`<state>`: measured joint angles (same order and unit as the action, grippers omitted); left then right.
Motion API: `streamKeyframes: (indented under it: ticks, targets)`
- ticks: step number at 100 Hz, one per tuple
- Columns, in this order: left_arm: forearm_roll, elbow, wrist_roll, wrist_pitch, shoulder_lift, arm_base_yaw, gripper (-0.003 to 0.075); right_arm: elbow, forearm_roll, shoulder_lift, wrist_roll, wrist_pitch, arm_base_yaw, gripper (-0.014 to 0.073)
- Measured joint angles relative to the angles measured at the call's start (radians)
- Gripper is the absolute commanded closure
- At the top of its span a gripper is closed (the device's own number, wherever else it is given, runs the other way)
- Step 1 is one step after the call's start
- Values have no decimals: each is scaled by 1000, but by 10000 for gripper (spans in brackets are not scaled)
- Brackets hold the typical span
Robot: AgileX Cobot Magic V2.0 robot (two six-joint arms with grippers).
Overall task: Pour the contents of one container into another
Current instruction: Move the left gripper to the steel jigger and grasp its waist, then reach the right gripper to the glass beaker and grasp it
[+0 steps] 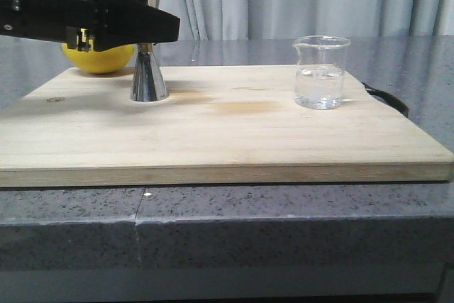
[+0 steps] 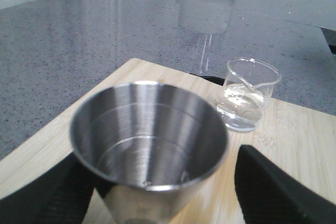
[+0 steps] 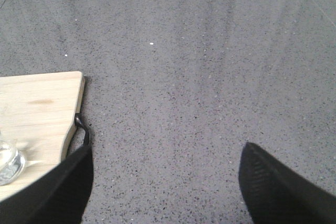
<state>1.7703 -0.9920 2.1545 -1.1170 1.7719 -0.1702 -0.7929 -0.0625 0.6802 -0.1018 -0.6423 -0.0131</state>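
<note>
Left end effector (image 2: 157, 192) spread open around shiny metal hourglass cup (image 1: 147, 69), not gripping yet. We'd center, clench mid-waist, keep level toward small clear glass beaker (image 1: 321, 72).

Clear beaker (image 1: 321, 72), silver cup (image 1: 147, 76), pale wood board (image 1: 234, 133).

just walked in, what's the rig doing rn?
Pouring setup on a wooden board. The left claw sits open around the metal cup, fingers on either side; whether they touch it is unclear. The cup stands upright on the board and looks empty. The beaker stands alone with a little clear liquid. The right claw is open over bare counter, holding nothing.
</note>
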Motion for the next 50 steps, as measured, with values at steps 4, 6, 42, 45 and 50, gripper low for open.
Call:
streamKeyframes:
  ticks: [4,6,42,45,50]
  targets:
    - [0,0,0,2,0,0,275,0,0,0,0,0,0,75]
    - [0,0,0,3,0,0,295,0,0,0,0,0,0,75]
    - [0,0,0,5,0,0,505,0,2,0,0,0,0,75]
    - [0,0,0,5,0,0,513,0,2,0,0,0,0,75]
    - [-2,0,0,5,0,0,517,0,2,0,0,0,0,75]
